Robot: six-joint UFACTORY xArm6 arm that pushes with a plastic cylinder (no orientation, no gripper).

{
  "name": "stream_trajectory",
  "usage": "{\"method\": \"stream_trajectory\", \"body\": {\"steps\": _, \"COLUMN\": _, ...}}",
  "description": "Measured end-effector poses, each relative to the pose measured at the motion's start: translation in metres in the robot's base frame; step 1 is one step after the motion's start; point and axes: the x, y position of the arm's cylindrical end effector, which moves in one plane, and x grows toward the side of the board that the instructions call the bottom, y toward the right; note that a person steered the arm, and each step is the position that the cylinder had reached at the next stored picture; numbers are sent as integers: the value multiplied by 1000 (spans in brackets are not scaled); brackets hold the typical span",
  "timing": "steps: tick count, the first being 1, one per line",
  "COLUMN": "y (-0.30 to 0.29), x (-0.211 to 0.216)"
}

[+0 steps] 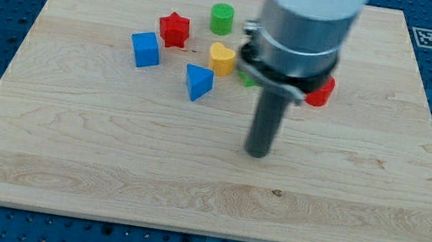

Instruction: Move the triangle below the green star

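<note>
Tip [257, 152] is seen on bare wood, right of and a bit below the blue triangle [198, 82], well apart from it; no block is touched. No hand or pincer is fitted, just a rod, so nothing is spread, pressed or pinched.

The triangle lies near the board's middle, just below-left of the yellow heart [222, 57]. Only a sliver of green [247, 79] is seen by the arm's collar, right of the heart; it's prob. the green star, but its shape is mostly hidden by the arm, so this can't be confirmed.

Progress, as judged: not done. The triangle sits left of that green sliver, not under it. A push toward the view's right is still needed, so the tip would 1st have to be brought round to the triangle's left side.

Other blocks: red star [175, 29], blue cube [146, 49], green cylinder [222, 19] at the view's top-left, and 1 red block [321, 91] partly hidden behind the arm, shape unclear.
</note>
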Motion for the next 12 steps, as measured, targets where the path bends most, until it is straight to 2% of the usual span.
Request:
{"method": "stream_trajectory", "body": {"steps": 2, "y": -149, "x": -13}}
{"method": "stream_trajectory", "body": {"steps": 3, "y": -161, "x": -59}}
{"method": "stream_trajectory", "body": {"steps": 5, "y": -134, "x": -88}}
{"method": "stream_trajectory", "body": {"steps": 7, "y": -111, "x": -135}}
{"method": "stream_trajectory", "body": {"steps": 8, "y": -90, "x": -135}}
{"method": "stream_trajectory", "body": {"steps": 10, "y": -84, "x": -87}}
{"method": "stream_trajectory", "body": {"steps": 12, "y": -83, "x": -63}}
